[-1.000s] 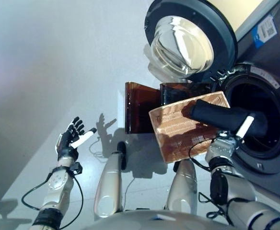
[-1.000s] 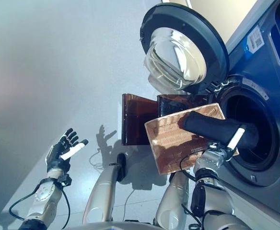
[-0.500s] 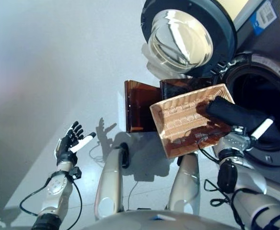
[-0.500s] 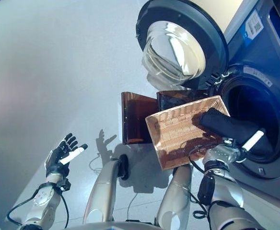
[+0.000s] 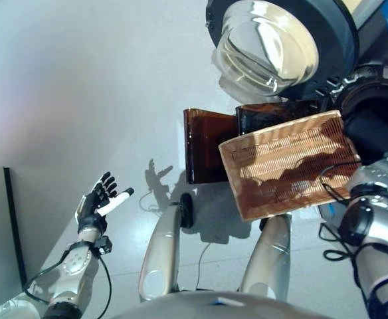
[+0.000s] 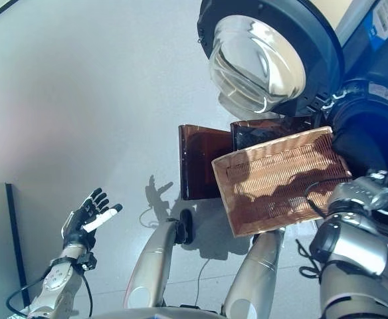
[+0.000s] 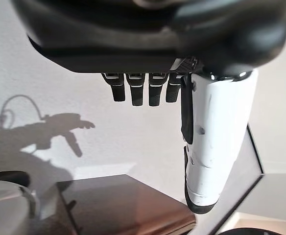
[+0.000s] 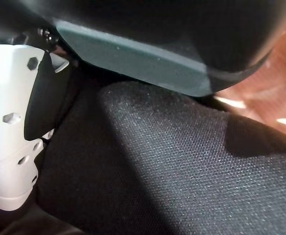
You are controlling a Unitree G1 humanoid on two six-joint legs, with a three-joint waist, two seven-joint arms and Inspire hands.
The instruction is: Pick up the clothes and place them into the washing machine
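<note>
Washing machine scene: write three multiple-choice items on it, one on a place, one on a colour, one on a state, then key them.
1. Where is the black garment?
A. at the washing machine's drum opening
B. on the floor by the left robot hand
C. draped over the round door

2. What colour is the wicker basket?
A. white
B. light brown
C. blue

3. What state is the left robot hand in?
A. curled round cloth
B. gripping the basket
C. open, holding nothing

Key: 1 A, the dark cloth shows at the opening beside the right robot hand, and that hand's wrist view is filled with it. 2 B, its weave is tan in both eye views. 3 C, its fingers are straight over bare floor, far from the basket.
</note>
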